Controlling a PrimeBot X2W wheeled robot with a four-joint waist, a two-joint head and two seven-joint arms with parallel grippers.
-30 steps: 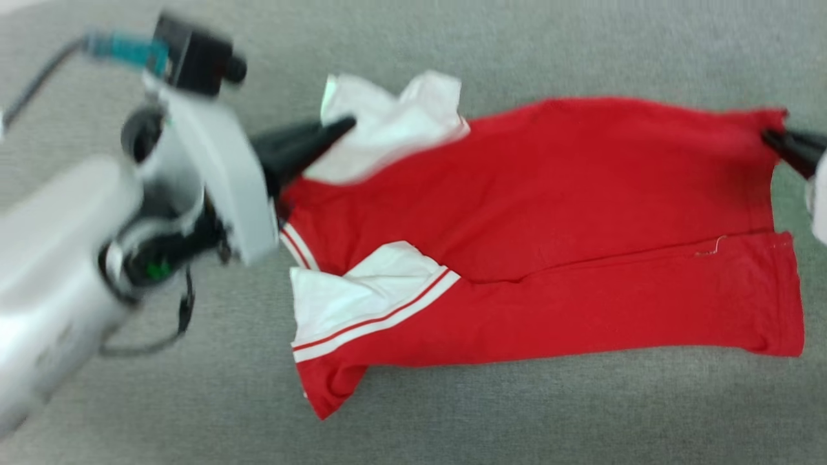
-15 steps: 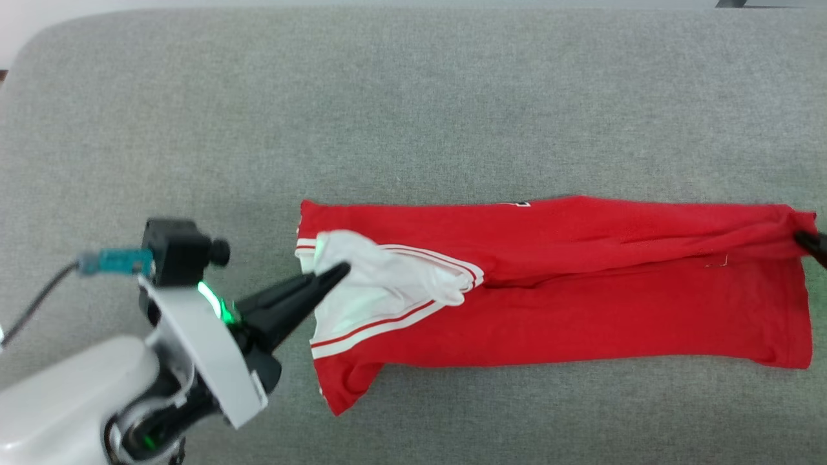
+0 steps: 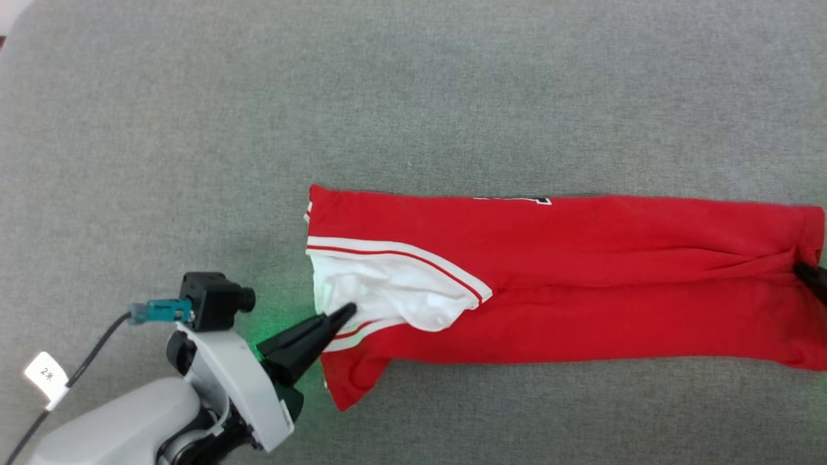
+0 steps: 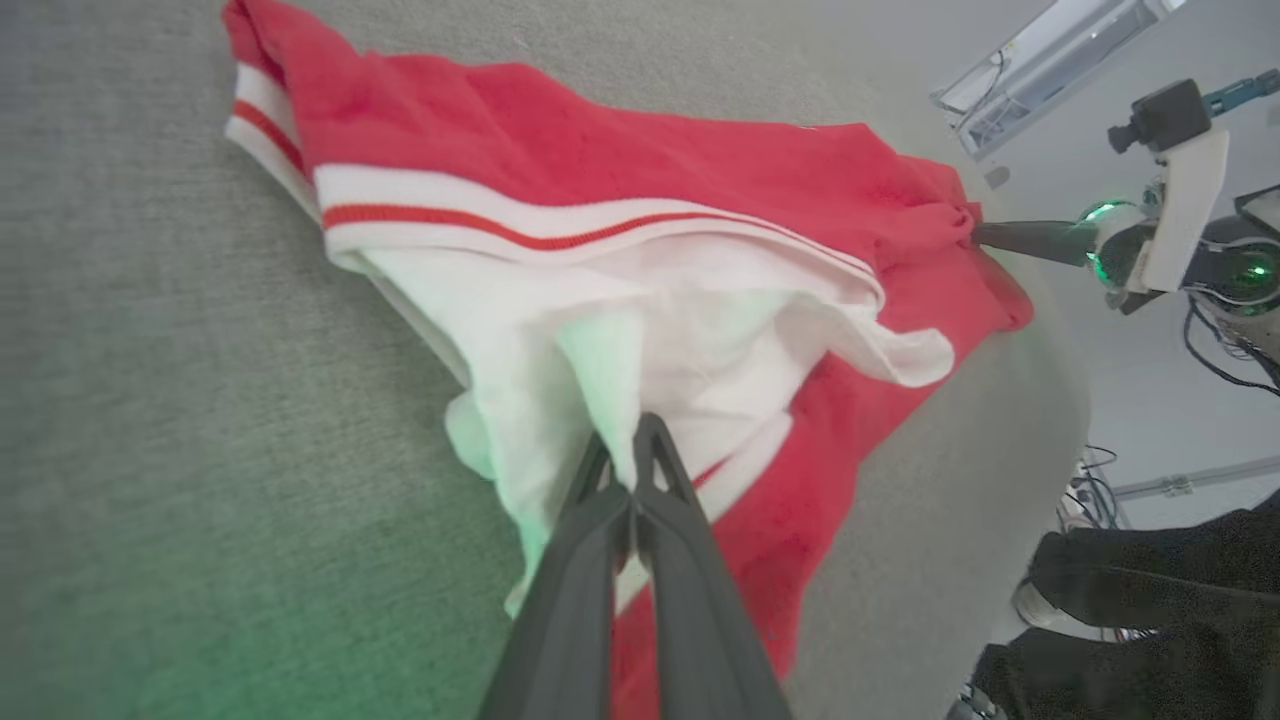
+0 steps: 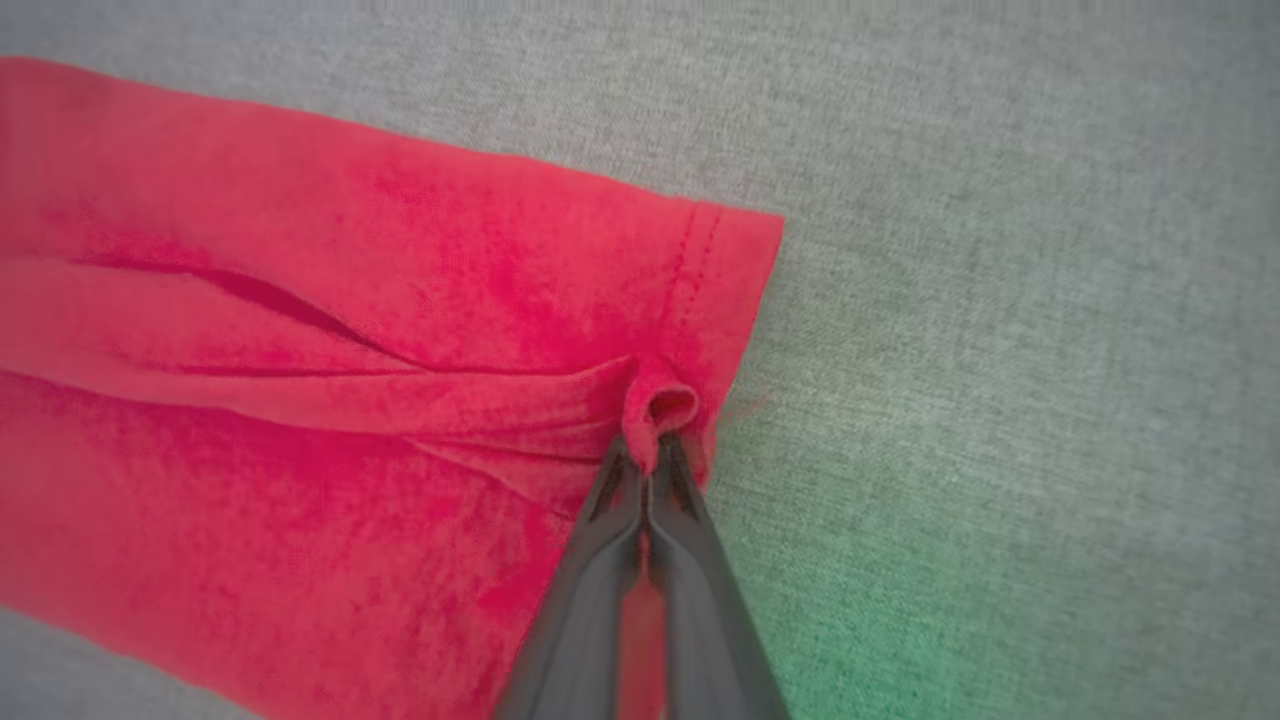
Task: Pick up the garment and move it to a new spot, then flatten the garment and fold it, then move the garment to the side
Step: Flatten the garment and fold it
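Head view: the shirt point(image 3: 581, 278) lies folded lengthwise on the grey cloth surface point(image 3: 452, 97), left tool point(image 3: 347, 310) clamped on its white sleeve point(image 3: 387, 290), right tool point(image 3: 811, 274) on the hem point(image 3: 813, 226). Left wrist view: the pinch looks thin; a pull could slip it free. Right wrist view: bunched hem, so tugging may skew the fold.

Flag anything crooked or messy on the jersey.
The white sleeve is bunched where the left gripper pinches it, not flat. A red corner juts out below the folded garment, and the hem puckers at the right gripper.
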